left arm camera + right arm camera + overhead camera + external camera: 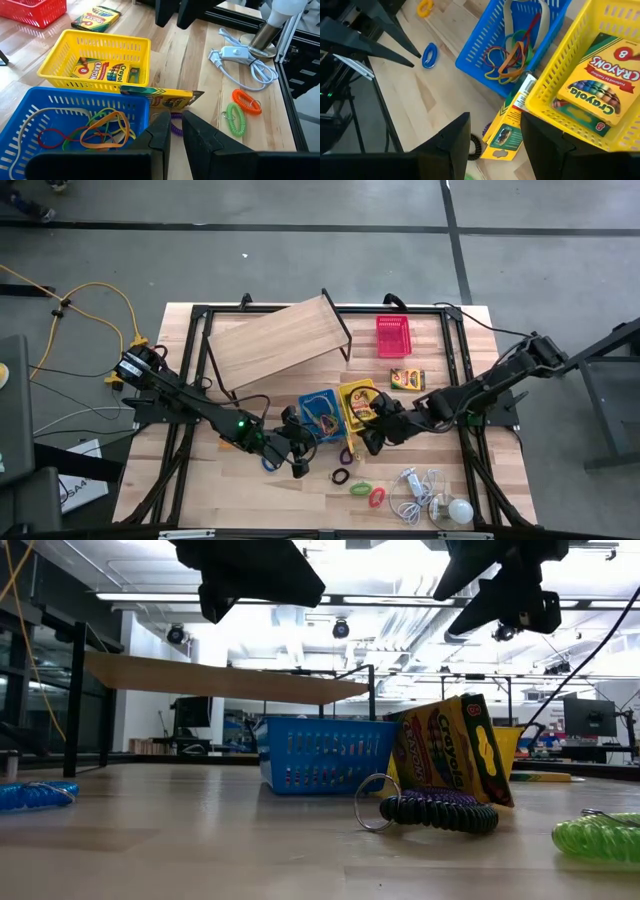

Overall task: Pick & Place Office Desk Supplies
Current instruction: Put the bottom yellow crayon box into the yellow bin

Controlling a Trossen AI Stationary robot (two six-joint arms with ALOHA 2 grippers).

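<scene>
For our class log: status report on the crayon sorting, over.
Left gripper jaws narrow, empty, by blue basket. Right gripper jaws open above leaning crayon box. Yellow basket holds two boxes. Purple coil alongside.

A lab or workshop hall: concrete floor [300, 250], ceiling strip lights [330, 602], equipment benches behind

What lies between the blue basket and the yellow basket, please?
A crayon box stands tipped against the near ends of the blue basket and the yellow basket, spanning the gap between them, as the left wrist view shows; otherwise only bare tabletop.
</scene>
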